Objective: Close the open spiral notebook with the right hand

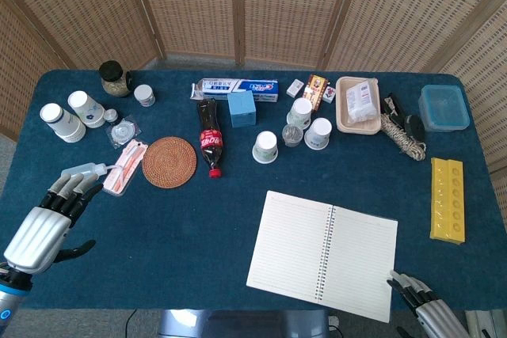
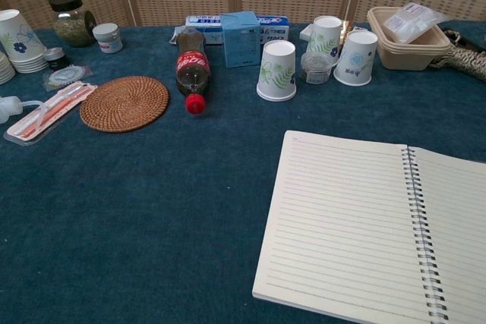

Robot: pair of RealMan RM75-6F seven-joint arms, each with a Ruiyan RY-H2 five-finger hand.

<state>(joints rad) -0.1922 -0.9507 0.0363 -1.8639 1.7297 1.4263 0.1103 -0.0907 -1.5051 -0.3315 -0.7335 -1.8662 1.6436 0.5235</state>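
- Left robot hand (image 1: 49,223): ribbed silver back, black fingers with grey tips, black thumb.
- Right robot hand (image 1: 424,306): same silver and black, grey-tipped.

**Operator:** Where is there free room around the notebook (image 1: 323,255)?

**Technician:** Bare blue table (image 1: 182,227) lies along its left edge but its near edge partly overhangs the table's front edge. The strip between its far edge and the row of paper cups (image 1: 266,147) is also bare. The right hand (image 1: 424,306) sits at the near right corner, just beside the page edge.

**Operator:** Obstacles on the right?

**Technician:** A yellow tray (image 1: 447,199) lies to the right, apart from the notebook, with bare cloth between them. The rope coil (image 1: 402,138) lies further back.

**Operator:** And to the left?

**Technician:** The cola bottle (image 1: 210,138) and woven coaster (image 1: 169,161) lie well apart from the notebook. The left hand (image 1: 47,223) sits near the table's left edge.
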